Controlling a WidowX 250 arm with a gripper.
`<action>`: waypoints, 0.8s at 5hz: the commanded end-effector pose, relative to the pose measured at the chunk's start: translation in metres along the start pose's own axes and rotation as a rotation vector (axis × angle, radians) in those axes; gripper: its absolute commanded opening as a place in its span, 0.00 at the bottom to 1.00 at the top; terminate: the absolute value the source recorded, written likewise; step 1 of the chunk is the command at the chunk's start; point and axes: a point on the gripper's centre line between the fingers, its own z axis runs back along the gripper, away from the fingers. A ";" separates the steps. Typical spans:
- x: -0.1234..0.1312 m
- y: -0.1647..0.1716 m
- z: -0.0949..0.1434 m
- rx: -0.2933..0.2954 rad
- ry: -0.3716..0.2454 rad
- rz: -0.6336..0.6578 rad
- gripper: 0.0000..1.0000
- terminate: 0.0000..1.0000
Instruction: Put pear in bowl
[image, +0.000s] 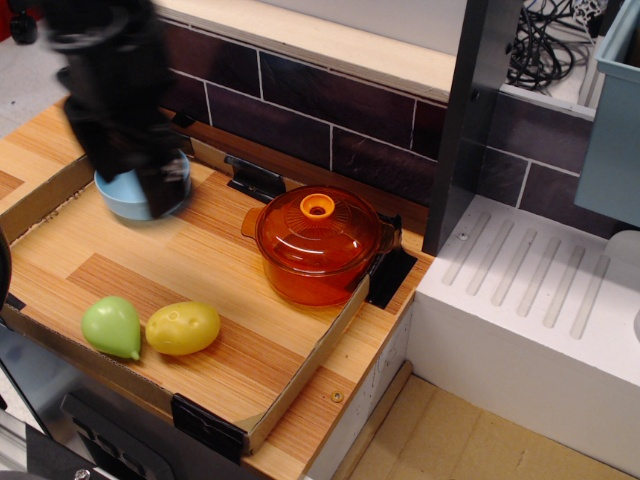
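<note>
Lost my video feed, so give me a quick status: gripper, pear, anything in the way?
Gripper motion-blurred in front of the bowl, fingers unreadable. Pear on the tray, untouched, beside the yellow potato. Nothing in the way.

Green pear (111, 326) lying front-left, blue bowl (125, 203) rear-left, partly hidden
</note>
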 end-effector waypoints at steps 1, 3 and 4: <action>-0.016 0.043 0.011 -0.220 0.094 -0.172 1.00 0.00; -0.033 0.050 -0.008 -0.342 0.331 -0.129 1.00 0.00; -0.044 0.034 -0.029 -0.317 0.319 -0.142 1.00 0.00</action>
